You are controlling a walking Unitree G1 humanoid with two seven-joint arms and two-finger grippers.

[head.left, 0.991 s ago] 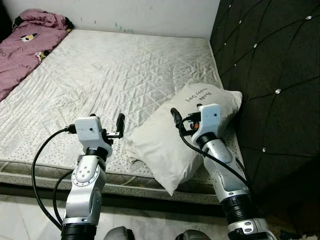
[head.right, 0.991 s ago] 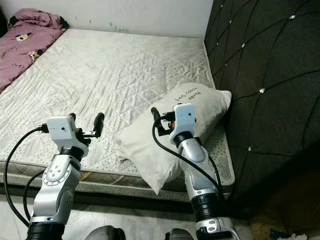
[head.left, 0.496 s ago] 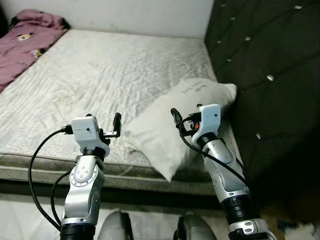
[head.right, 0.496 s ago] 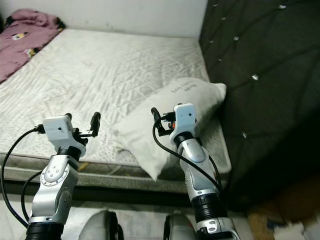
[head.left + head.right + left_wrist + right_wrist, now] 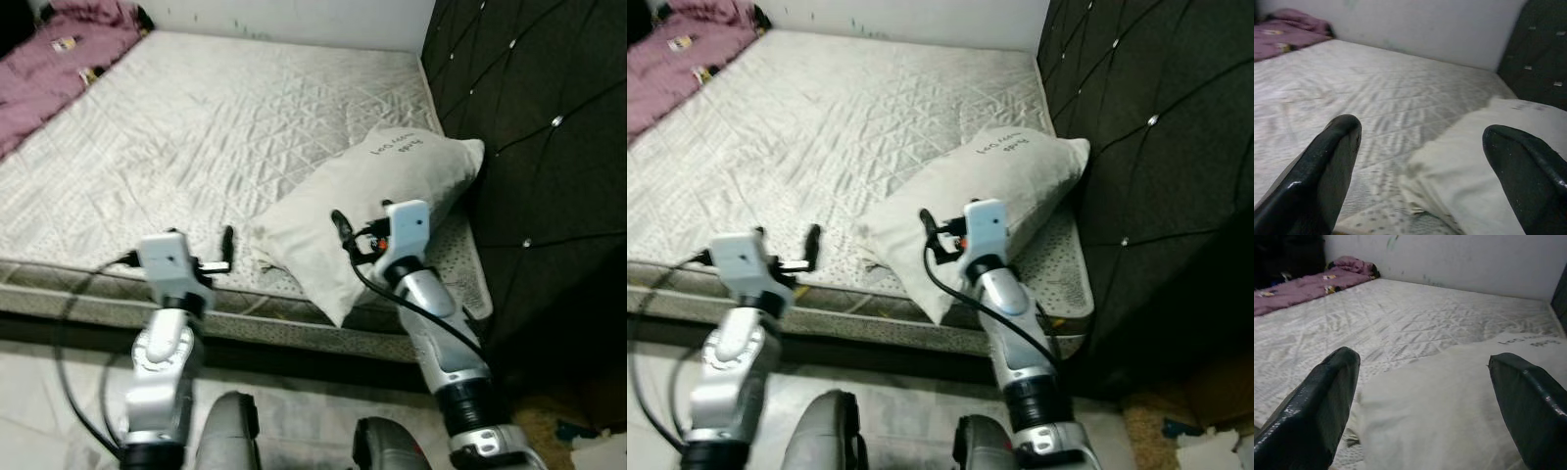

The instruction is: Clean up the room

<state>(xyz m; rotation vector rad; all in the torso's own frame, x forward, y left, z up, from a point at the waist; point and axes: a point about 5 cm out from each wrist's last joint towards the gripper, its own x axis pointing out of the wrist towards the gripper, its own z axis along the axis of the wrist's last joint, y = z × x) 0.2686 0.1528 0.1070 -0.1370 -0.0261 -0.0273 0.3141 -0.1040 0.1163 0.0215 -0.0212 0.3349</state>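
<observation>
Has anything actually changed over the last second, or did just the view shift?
Mostly the view shifted: the camera moved, so the bed sits differently in frame. The pillow lies as before at the mattress corner by the headboard, the purple blanket at the far end. Left claw and right claw stay open, holding nothing.

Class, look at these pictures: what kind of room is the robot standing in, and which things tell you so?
Most likely a bedroom. A bare white quilted mattress takes up most of the view, a cream pillow with dark lettering lies against a black tufted headboard, and a crumpled purple blanket sits at the far end.
</observation>
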